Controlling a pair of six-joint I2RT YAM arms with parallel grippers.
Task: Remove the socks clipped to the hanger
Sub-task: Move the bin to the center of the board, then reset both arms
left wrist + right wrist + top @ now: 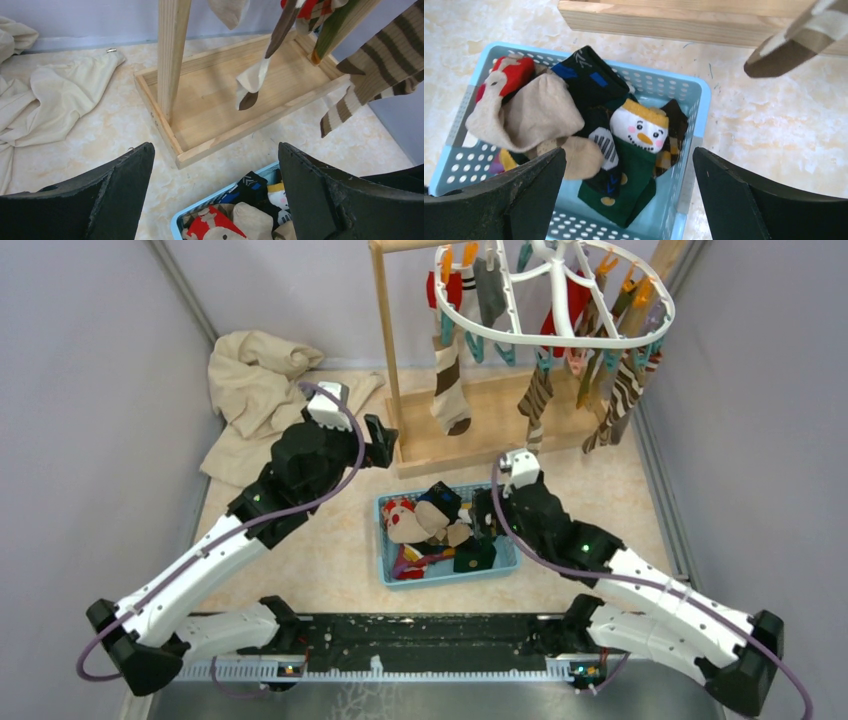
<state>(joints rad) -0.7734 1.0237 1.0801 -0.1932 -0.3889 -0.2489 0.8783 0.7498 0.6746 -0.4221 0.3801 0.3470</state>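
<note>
Overhead, socks (622,390) hang clipped to the hanger (500,337), whose frame only that view shows, above and beyond the right gripper (629,160), which is spread and empty over a snowman sock (641,127) in the blue basket (701,100). Equally spread, the left gripper (215,165) faces the wooden stand (225,100), with the beige cloth (50,105) to its left.

The hanger (560,342) is white, its clips (641,292) orange and teal. The hanging socks (622,400) show brown-and-cream stripes, red and grey. The light blue basket (701,100) holds a green snowman sock (640,131), a red sock (514,75) and a black sock (584,75) with blue marks. The cloth (250,390) is beige and the tabletop (340,560) cream marbled.
</note>
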